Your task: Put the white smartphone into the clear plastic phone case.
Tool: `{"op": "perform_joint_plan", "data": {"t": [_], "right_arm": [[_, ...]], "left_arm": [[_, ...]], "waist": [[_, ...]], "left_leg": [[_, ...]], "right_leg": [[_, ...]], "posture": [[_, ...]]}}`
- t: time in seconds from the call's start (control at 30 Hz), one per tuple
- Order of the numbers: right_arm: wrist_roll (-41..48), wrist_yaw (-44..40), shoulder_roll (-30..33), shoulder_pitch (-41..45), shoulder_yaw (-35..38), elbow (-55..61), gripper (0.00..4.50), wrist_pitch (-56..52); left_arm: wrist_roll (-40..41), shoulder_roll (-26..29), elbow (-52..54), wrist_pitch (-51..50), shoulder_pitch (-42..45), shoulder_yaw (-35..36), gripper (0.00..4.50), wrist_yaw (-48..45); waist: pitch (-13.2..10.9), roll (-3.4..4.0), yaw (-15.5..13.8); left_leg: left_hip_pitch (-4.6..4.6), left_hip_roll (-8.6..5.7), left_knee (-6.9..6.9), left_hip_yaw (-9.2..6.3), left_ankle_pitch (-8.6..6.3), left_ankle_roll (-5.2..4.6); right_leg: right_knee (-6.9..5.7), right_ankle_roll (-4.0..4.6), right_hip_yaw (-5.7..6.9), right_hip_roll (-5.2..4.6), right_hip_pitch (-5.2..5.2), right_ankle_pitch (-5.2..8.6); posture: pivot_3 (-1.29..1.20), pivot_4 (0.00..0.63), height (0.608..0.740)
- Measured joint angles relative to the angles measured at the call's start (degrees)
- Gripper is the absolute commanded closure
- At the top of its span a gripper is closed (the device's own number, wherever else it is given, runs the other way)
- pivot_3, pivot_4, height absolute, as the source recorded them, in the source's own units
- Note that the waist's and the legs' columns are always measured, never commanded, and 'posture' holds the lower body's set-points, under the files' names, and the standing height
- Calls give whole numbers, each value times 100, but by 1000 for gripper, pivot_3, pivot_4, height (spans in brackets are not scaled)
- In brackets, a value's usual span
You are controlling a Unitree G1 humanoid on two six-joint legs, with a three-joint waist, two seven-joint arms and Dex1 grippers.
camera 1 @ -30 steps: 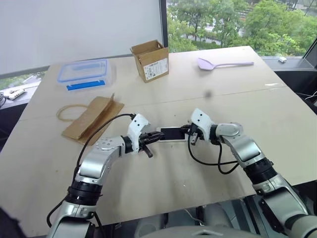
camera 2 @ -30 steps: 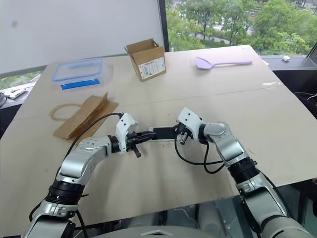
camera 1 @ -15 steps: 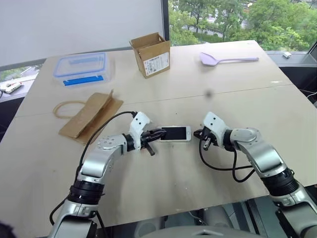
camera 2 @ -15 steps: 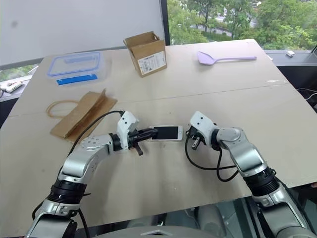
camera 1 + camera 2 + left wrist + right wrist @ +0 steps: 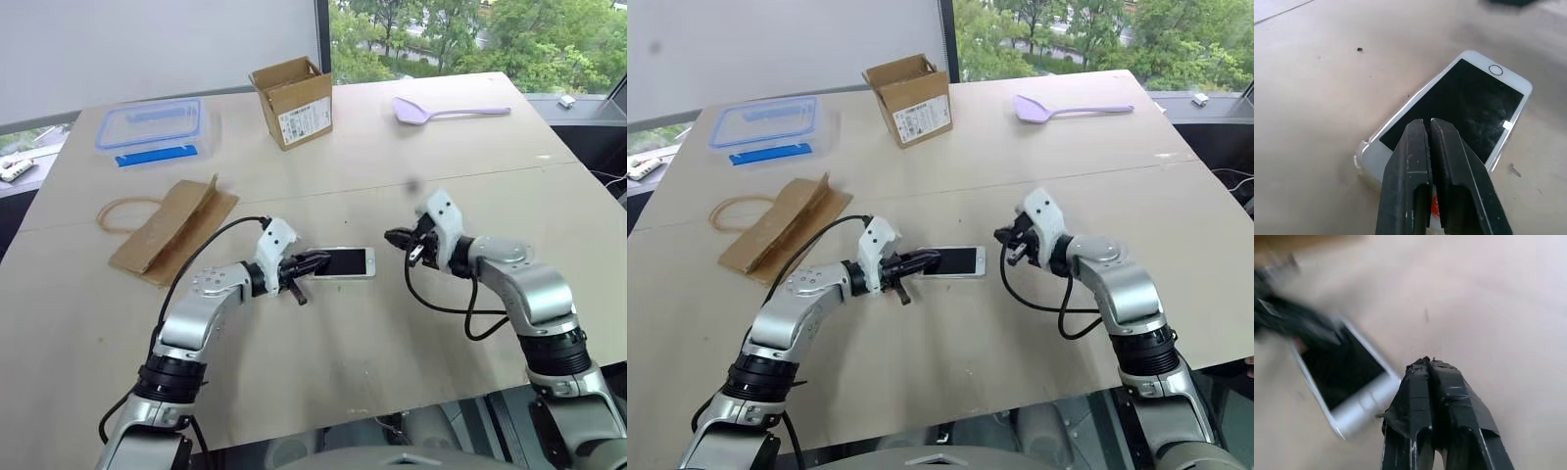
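Bearing unreadable label: cardboard box (image 5: 292, 101)

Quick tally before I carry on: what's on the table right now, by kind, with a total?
Phones: 1, white smartphone
Phone cases: 1, clear plastic phone case around the phone
Food boxes: 1, clear with blue rim
Cardboard boxes: 1
Paper bags: 1, brown, flat
Spatulas: 1, lilac
Total: 6
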State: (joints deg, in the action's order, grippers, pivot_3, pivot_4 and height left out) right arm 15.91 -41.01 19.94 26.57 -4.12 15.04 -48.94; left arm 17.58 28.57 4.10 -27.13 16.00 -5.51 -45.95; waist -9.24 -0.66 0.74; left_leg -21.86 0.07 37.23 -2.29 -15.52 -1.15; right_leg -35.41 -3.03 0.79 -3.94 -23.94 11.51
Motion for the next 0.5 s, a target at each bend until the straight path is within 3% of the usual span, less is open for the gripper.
{"op": "perform_joint_plan", "data": {"t": [0.1,0.23,0.5], "right_arm": [[52,37,49,5,-121,11,4500,-64],[-302,81,368,-63,-803,-115,4500,119],[-431,30,650,-256,-1077,-134,4500,289]], "left_arm": [[24,-20,24,0,-36,35,4299,12],[520,-394,18,-463,-56,513,4299,313],[628,-37,-24,-579,-320,1016,4299,494]], "waist": [[-4,3,3],[-40,-10,7],[-75,-18,9]], "left_leg": [[0,-1,1,5,0,0],[-14,-3,8,6,1,0],[-26,-8,8,9,1,2]], "right_leg": [[0,1,-2,-2,0,1],[-7,-9,-2,-2,-15,3],[-18,1,-7,2,-34,-2]], "posture": [[0,150,740],[0,150,740],[0,150,740]]}}
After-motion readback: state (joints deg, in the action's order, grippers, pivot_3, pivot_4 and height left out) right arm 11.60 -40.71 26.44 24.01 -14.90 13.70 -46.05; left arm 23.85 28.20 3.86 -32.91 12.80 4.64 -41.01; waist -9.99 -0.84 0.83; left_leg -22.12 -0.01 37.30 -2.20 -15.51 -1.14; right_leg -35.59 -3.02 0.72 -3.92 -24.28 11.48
